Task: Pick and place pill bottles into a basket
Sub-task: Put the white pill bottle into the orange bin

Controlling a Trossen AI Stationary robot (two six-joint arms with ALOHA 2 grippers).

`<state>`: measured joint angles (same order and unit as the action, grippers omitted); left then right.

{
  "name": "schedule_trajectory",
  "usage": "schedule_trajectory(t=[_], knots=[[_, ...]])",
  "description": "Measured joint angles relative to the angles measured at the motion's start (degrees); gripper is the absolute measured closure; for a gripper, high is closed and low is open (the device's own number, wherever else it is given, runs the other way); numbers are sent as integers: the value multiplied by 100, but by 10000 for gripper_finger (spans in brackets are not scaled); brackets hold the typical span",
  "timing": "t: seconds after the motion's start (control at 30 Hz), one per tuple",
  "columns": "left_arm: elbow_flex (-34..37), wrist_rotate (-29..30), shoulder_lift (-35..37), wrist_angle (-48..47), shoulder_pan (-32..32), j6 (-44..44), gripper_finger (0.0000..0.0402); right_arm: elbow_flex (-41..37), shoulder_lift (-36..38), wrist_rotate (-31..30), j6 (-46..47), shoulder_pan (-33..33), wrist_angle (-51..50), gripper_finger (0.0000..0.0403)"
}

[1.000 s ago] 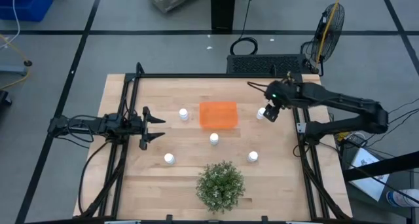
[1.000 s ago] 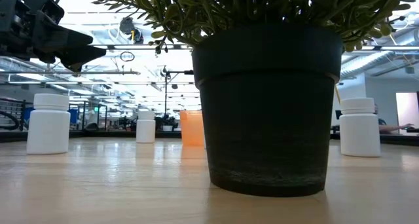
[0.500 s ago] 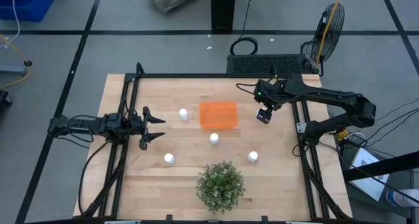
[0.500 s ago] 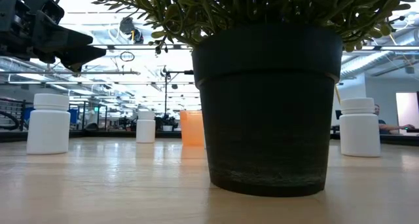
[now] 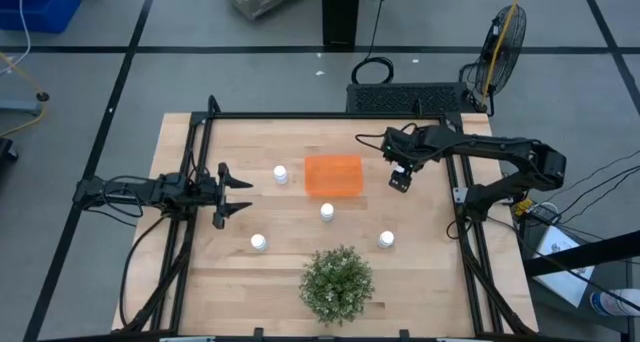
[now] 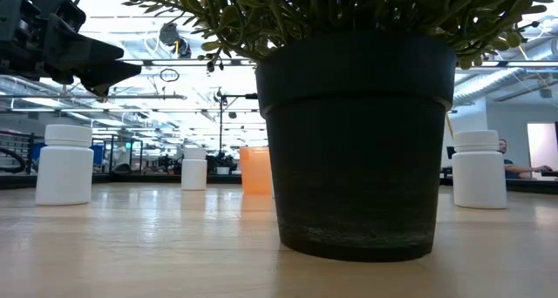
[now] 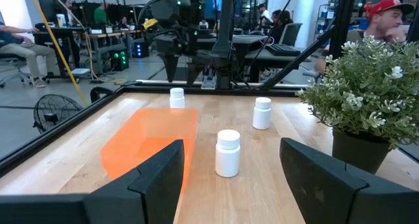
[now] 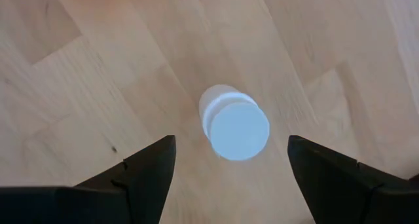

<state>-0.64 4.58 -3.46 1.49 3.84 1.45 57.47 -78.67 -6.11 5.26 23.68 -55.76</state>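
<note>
The right end effector hangs over the counter just right of the basket, its fingers spread wide. The right wrist view looks straight down on a pill bottle standing upright on the wood between those fingers, touched by neither. In the high view that bottle is hidden under the end effector.

The left end effector waits at the counter's left edge, its fingers spread and pointing toward the middle.

Four more pill bottles stand apart on the wood: one just left of the basket, one in front of it, one nearer the front left, one at the front right. The basket's inside looks bare in the high view. A potted plant sits at the front edge; in the low view its dark pot fills the centre and hides much of the counter behind it, with only a sliver of the orange basket visible beside it.

A black frame rims the counter's back and sides. Bare wood lies open between the bottles and around the basket's far side.

No writing can be read on the bottles in any view. The left wrist view shows the room beyond, with desks, a floor fan and seated people.
</note>
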Motion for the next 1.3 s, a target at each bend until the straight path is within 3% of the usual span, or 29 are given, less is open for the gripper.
schedule_trajectory(t=[0.4,1.3], knots=[[0,0,0,0,-2,7,144,-472,-3,-2,-20,0,498,114],[2,0,0,1,-1,11,144,-489,-1,-2,-149,149,733,115]])
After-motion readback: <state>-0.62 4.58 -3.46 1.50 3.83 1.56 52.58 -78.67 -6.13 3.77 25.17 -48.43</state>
